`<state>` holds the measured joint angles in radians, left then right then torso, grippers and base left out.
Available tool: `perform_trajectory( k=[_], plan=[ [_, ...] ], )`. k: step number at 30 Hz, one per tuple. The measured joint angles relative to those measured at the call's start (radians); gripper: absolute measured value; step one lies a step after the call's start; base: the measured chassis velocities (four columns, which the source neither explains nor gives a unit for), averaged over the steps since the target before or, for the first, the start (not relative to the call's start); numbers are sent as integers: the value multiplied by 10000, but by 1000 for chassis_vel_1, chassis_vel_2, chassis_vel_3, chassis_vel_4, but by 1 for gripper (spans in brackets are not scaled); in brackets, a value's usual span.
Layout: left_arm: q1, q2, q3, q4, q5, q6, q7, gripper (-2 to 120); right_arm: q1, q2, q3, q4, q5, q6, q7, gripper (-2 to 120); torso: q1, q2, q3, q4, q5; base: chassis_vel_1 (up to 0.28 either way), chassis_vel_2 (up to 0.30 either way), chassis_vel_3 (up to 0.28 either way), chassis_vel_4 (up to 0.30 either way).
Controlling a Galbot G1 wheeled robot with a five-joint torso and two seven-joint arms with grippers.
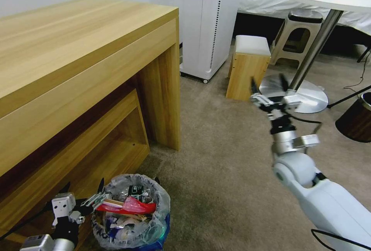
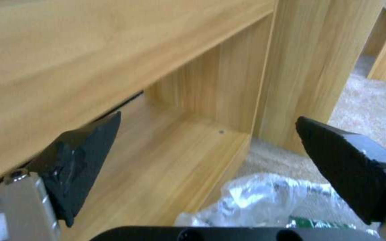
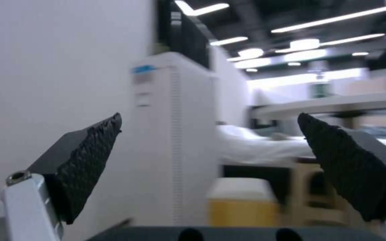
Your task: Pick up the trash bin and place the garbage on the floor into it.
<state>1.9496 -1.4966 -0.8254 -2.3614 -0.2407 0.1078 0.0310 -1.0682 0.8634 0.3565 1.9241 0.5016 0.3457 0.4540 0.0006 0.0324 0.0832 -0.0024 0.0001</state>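
Observation:
The trash bin [image 1: 158,231], blue and lined with a translucent bag [image 2: 264,199], stands on the beige carpet floor [image 1: 228,166] beside the desk's lower shelf. Garbage fills it to the rim, with a red wrapper [image 1: 129,206] and a wooden stick on top. My left gripper [image 1: 84,187] is open just left of the bin's rim, one finger near the bag, holding nothing. In the left wrist view the left gripper [image 2: 207,117] faces the shelf opening. My right gripper [image 1: 268,80] is raised above the carpet, open and holding nothing; the right wrist view shows the right gripper [image 3: 209,115] facing the room.
A large wooden desk [image 1: 77,50] with a low shelf [image 2: 171,160] stands close on the left. Farther off are a white appliance [image 1: 208,23], a cushioned wooden stool [image 1: 249,65], a round table on a metal pedestal [image 1: 315,46] and a dark brown bin [image 1: 355,117].

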Motion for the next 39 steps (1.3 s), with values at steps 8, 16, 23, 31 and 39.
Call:
perform_trajectory(
  k=[8,16,23,31,39],
  plan=[
    [-75,-29,62,-168,450,-89,4,100,-1858,989,1984,865,-698,-1239,1226,100,0,0,0,1,-1,0,0,0,0],
    [-135,-84,134,-311,1250,-579,32,100,-3033,2596,2625,1610,-1305,-1994,1722,100,0,0,0,1,-1,0,0,0,0],
    [-154,-71,275,-337,1481,-624,69,100,-3468,3163,2508,1615,-2032,-1766,1690,100,0,0,0,1,-5,0,0,0,0],
    [32,41,374,-296,1635,-808,69,100,-3669,3308,2149,968,-2854,-1653,1535,100,0,0,0,1,-3,0,0,0,0],
    [123,82,498,-248,1696,-870,77,100,-3773,2391,593,292,-1561,-708,31,100,-1,0,0,3,1,0,0,0,0]
  ],
)
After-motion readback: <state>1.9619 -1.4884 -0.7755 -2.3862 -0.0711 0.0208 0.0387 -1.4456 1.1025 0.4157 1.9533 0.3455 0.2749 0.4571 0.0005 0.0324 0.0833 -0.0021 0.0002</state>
